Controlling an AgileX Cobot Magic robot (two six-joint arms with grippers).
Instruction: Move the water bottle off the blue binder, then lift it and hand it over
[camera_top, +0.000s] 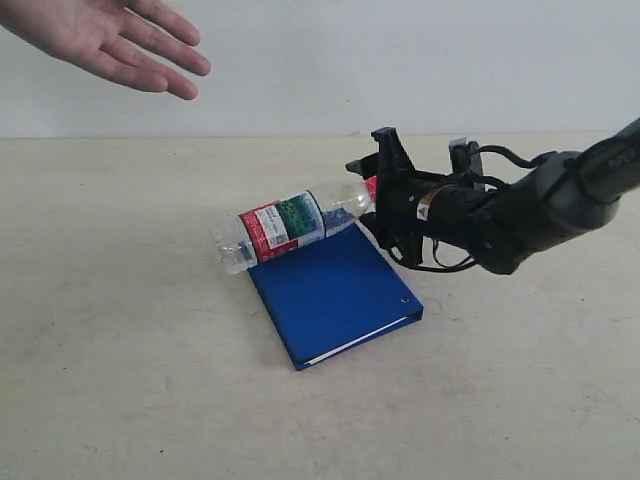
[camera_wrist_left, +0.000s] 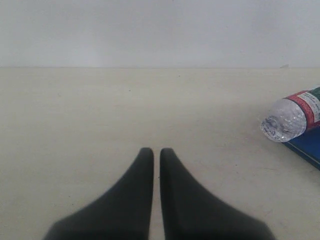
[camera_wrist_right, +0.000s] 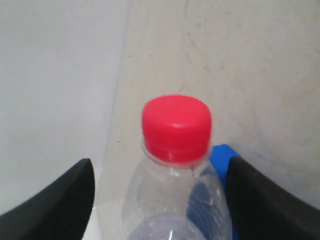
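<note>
The water bottle (camera_top: 285, 225) lies on its side across the far corner of the blue binder (camera_top: 335, 290), red cap toward the right and clear base overhanging the binder's left edge. My right gripper (camera_top: 378, 200) is at the cap end. In the right wrist view its black fingers (camera_wrist_right: 250, 200) stand open on either side of the water bottle's (camera_wrist_right: 172, 200) shoulder, just behind the red cap (camera_wrist_right: 176, 127), with a gap on one side. My left gripper (camera_wrist_left: 156, 150) is shut on nothing, high over bare table, and the bottle's base (camera_wrist_left: 282, 120) is off to one side of it.
An open human hand (camera_top: 110, 40) hovers palm-up at the upper left of the exterior view. The beige table (camera_top: 120, 350) ends at a white wall behind. A corner of the binder (camera_wrist_left: 307, 145) shows beneath the bottle in the left wrist view.
</note>
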